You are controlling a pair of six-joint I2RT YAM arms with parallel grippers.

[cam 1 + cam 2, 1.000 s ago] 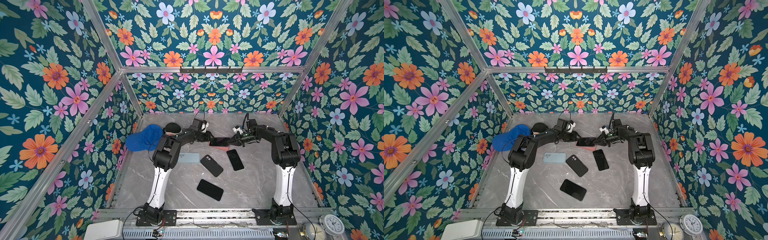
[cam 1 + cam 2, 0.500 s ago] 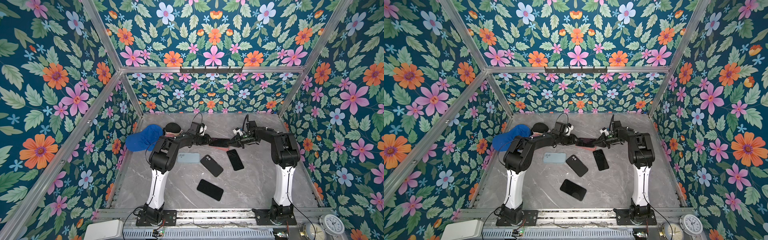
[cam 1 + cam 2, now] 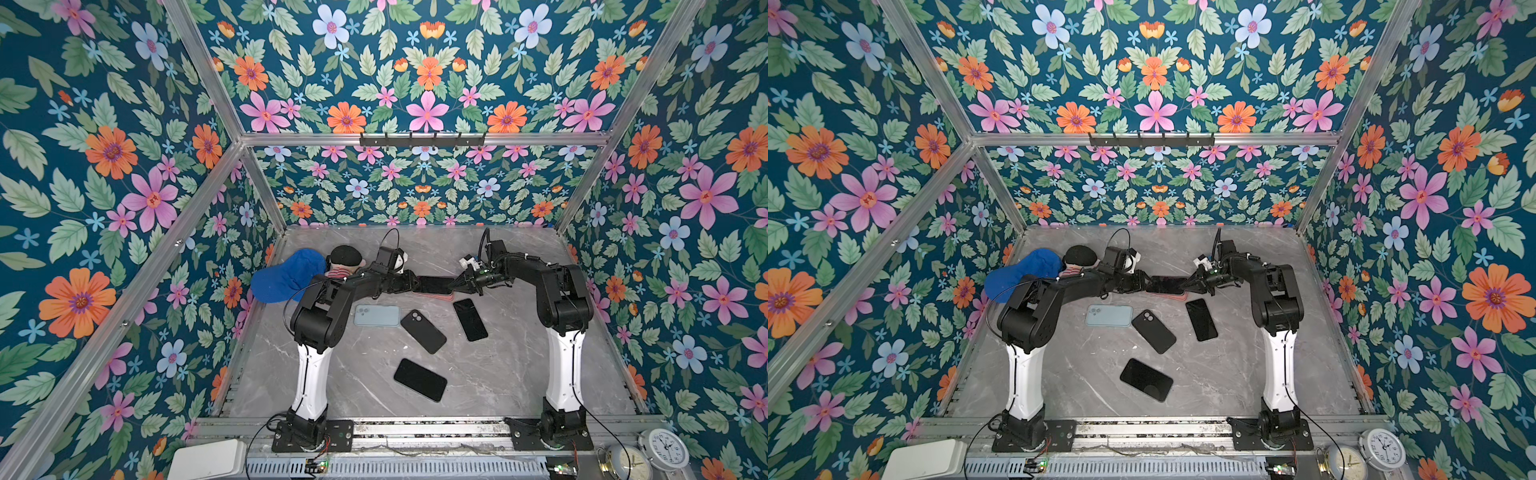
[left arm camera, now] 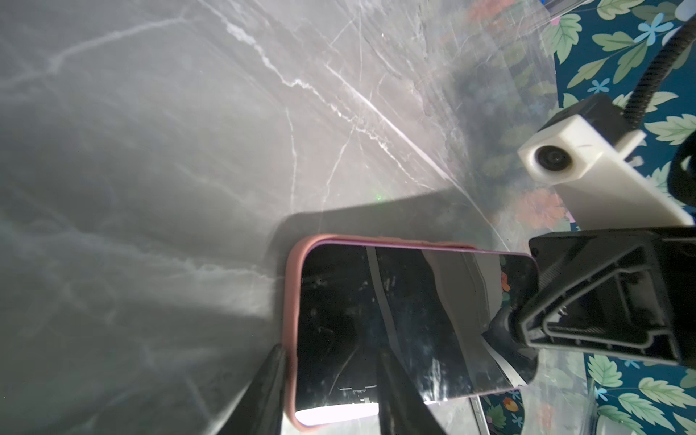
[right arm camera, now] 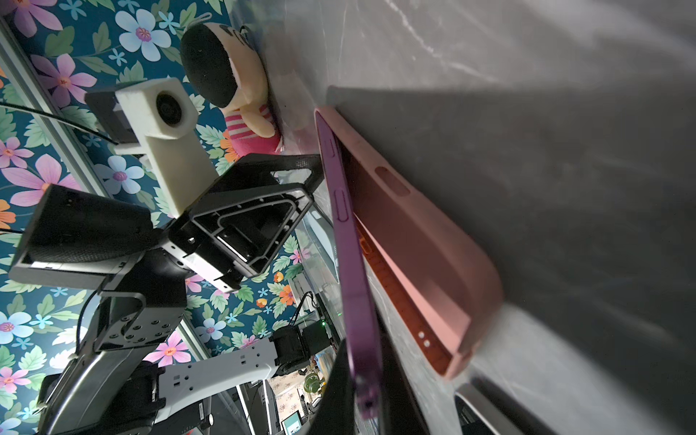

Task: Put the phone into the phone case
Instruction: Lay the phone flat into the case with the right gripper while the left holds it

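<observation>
A purple-edged phone (image 5: 348, 244) with a dark screen (image 4: 376, 301) lies aslant in a pink phone case (image 5: 425, 244) on the grey table, between the two arms in both top views. Its left end sits inside the case (image 4: 292, 301); the right end is lifted clear of the case wall. My right gripper (image 5: 363, 361) is shut on that raised end. My left gripper (image 4: 329, 350) clamps the opposite end, one finger outside the pink rim and one on the screen. From above, the left gripper (image 3: 409, 282) and right gripper (image 3: 457, 284) face each other across the phone (image 3: 434, 284).
In front of the case lie a light-blue phone (image 3: 376, 315), a black one showing its camera (image 3: 423, 331) and two more black ones (image 3: 470, 319) (image 3: 420, 380). A blue cap (image 3: 286, 280) and a plush doll (image 3: 345, 262) sit at the back left, behind the left arm.
The left arm has swung a little toward the front and its gripper has stayed low, against the case's left end. The right gripper keeps hold of the phone in the same place.
</observation>
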